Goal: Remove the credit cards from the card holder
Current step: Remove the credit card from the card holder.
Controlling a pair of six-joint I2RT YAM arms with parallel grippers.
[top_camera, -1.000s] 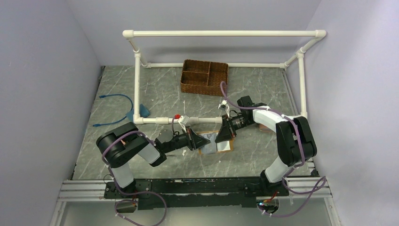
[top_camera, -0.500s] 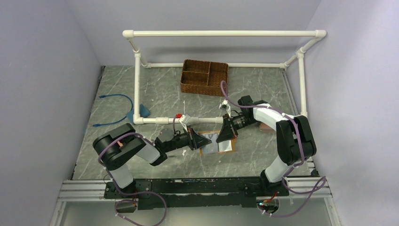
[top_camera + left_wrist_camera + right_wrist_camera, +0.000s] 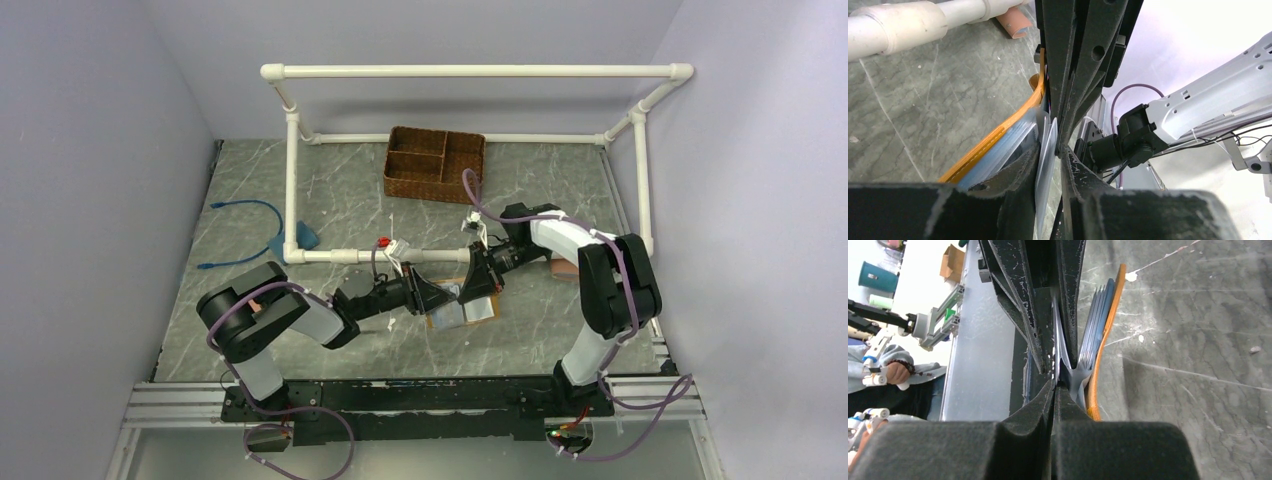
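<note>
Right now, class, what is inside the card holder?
Blue-grey slots and one pale card between the left gripper's fingers. Gripper fingers cover the rest, so deeper cards cannot be seen.

The left hand (image 3: pixel 441 298) has slid right onto the card holder (image 3: pixel 472 311) and credit cards (image 3: pixel 1045 161).

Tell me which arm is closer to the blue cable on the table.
Left. The left arm lies just in front of the blue cable; the right arm is far off to its right.
</note>
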